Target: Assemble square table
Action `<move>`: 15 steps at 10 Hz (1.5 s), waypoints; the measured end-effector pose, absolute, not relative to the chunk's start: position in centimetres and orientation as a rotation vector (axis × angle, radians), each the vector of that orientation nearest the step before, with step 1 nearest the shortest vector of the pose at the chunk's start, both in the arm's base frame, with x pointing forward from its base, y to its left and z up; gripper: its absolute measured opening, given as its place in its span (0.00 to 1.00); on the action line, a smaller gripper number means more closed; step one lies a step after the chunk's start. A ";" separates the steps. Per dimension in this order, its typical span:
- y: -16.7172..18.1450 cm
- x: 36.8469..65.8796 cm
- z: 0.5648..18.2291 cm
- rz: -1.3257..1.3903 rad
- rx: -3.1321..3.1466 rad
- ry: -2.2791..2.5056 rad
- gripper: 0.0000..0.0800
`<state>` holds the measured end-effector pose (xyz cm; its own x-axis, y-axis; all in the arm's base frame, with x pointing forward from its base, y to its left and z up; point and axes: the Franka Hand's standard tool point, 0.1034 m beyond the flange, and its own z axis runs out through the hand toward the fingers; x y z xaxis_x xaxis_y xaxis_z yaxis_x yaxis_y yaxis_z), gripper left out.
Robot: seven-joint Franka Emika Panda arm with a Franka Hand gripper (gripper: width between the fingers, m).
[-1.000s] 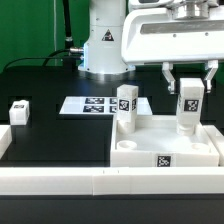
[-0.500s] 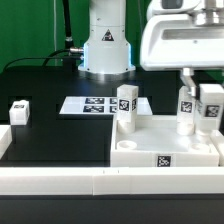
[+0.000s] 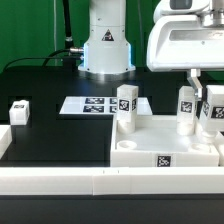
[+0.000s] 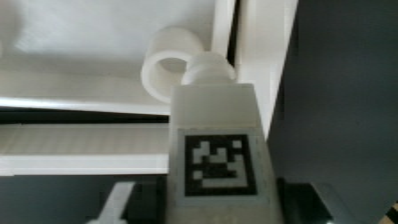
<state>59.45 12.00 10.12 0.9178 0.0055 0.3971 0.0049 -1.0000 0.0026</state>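
Square table work at this moment looks like the seating of a third leg (image 3: 212, 110). The jaws are clenched on the end nearest the wrist, and the wrist view shows this leg (image 4: 214, 140) upright between them, its tag facing the camera. It hangs at about three o'clock in the exterior view, just beside the leg (image 3: 186, 108) standing at the tabletop's (image 3: 135, 155) far corner on that side.

To do the step well, the arm should probably keep the part plumb and bring its free end squarely over an unused corner socket. The round opening (image 4: 169, 68) seen past it in the wrist view looks like one. It should then come down slowly without brushing the standing neighbour, since a knock could tip or unseat it. Pressing or turning should begin only once the end sits centred in the hole. Whether it twists or pushes home cannot be told from here.

The tabletop is a white, tray-like square with a raised rim, lying on the black table (image 3: 60, 135) toward five o'clock, with a tag on its near wall. Another leg (image 3: 125, 103) stands at its eleven o'clock corner. The fourth leg (image 3: 18, 110) lies loose at nine o'clock, well apart, and the marker board (image 3: 98, 104) lies near the centre
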 end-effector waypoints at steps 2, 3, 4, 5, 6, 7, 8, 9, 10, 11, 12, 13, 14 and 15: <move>11.6 60.2 10.1 0.648 3.069 -0.003 0.36; 11.5 60.3 10.1 0.648 3.068 -0.004 0.36; 11.2 60.3 10.0 0.646 3.067 -0.008 0.36; 11.1 60.3 9.8 0.645 3.065 -0.009 0.36; 11.0 60.2 9.5 0.642 3.063 -0.009 0.36; 11.0 60.1 9.5 0.639 3.063 -0.009 0.36; 11.0 60.1 9.4 0.636 3.063 -0.008 0.36; 10.9 60.0 9.2 0.634 3.062 -0.007 0.36; 11.0 59.9 8.9 0.642 3.058 -0.004 0.36; 11.1 59.8 8.5 0.653 3.052 0.004 0.36; 11.1 59.8 8.4 0.696 3.040 0.011 0.36; 11.2 59.7 8.4 0.739 3.029 0.017 0.36; 11.2 59.6 8.4 0.756 3.024 0.019 0.36; 11.2 59.7 8.4 0.756 3.023 0.019 0.39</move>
